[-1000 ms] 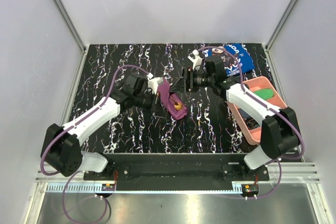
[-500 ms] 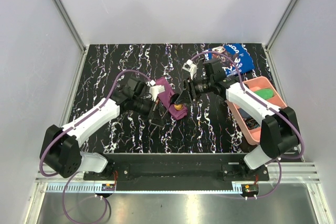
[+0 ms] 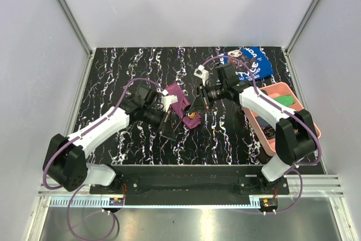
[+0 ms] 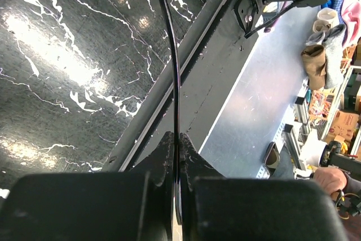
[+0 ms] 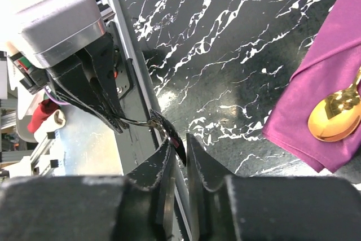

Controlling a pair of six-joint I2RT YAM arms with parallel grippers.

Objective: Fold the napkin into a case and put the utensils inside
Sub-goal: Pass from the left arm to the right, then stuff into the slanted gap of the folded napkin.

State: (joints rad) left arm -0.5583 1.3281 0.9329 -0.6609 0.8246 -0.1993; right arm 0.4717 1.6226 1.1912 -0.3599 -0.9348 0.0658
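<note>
A: Where do we find the napkin?
B: We see it folded into a narrow purple case in the middle of the desk, about as far from the near edge as from the far one. The gold spoon lies on it, with its bowl at the end facing the near edge.
A: And our left gripper?
B: It is pinched tight on a thin dark strip, just beside the case on the left-edge side.
A: The right gripper?
B: Its fingers stand narrow, with the strip's far end between them. We cannot tell whether they grip it. It hangs near the spoon's bowl, on the right-edge side.
A: Anything else?
B: A blue cloth lies by the far right corner
</note>
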